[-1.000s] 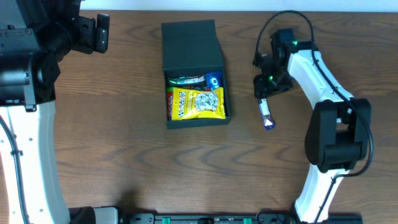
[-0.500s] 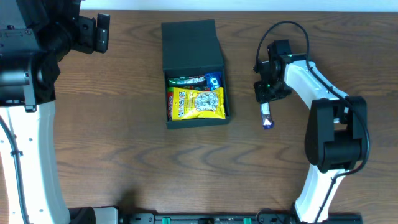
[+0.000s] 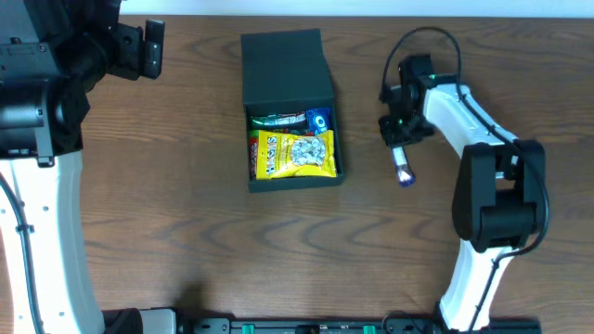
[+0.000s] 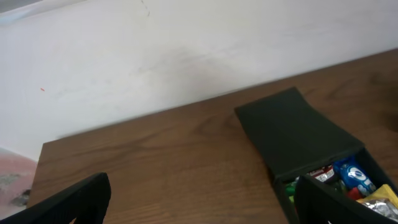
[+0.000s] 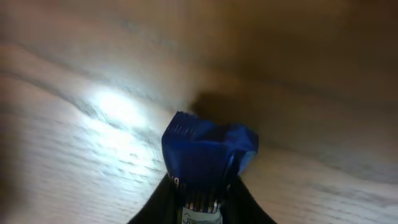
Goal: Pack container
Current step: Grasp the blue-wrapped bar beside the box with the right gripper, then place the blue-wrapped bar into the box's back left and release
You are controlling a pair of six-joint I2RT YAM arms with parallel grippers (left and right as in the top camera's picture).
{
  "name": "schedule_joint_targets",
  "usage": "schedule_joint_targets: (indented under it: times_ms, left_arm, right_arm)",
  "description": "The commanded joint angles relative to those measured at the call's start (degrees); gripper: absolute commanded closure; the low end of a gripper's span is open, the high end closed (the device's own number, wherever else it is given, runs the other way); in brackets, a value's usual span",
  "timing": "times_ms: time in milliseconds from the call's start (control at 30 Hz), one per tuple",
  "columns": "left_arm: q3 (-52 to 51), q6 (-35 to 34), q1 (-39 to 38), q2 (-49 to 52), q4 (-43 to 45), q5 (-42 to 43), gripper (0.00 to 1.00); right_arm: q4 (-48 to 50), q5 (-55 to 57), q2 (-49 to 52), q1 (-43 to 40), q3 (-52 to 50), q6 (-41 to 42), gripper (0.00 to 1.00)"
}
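On the wood-grain worktop (image 3: 186, 232), at its right side, the right gripper (image 5: 202, 206) is clamped on a crinkly blue foil packet (image 5: 208, 149). At mid-worktop sits the container (image 3: 288, 70), square, matte charcoal cardboard, its flap lid open and a glossy yellow bag (image 3: 295, 155) among the wrappers inside. At the far left, the left gripper (image 4: 200, 193) stands wide apart, empty.

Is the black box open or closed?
Open. The container has its lid flipped back, and a yellow packet shows inside.
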Motion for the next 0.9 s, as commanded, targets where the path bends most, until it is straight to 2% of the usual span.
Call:
schedule_joint_targets:
  times_ms: [0,133,267,333,433,600,800,867]
  left_arm:
    - [1.4,1.0,0.2,-0.1,0.0,0.9,0.05]
    - [1.4,1.0,0.2,-0.1,0.0,0.9,0.05]
    - [1.4,2.4,0.2,-0.1,0.1,0.8,0.05]
    - [1.4,3.0,0.2,-0.1,0.2,0.8,0.05]
    - [1.4,3.4,0.2,-0.1,0.5,0.8,0.05]
    - [1.4,4.5,0.2,-0.1,0.5,0.8,0.05]
    - [1.4,5.8,0.2,-0.1,0.5,0.8,0.05]
    - [1.4,6.4,0.2,-0.1,0.5,0.8,0.05]
  right_arm:
    - [-1.0,-2.3,-0.1,1.2,8.5,0.4,0.91]
    - [-2.3,-8.0,-0.1,4.7,19.7,-3.7,0.92]
    - [-1.6,-9.0,-0.1,11.2,26.0,-11.1,0.86]
    - [0.2,-8.2,-0.1,15.9,26.5,-16.0,0.82]
    - [2.3,-4.1,0.3,21.6,26.0,-20.1,0.83]
    - [3.5,11.1,4.6,29.5,25.6,-24.7,0.85]
    - [2.4,12.7,5.5,30.7,25.5,-28.0,0.86]
    - [2.4,12.7,5.5,30.4,25.4,-29.0,0.75]
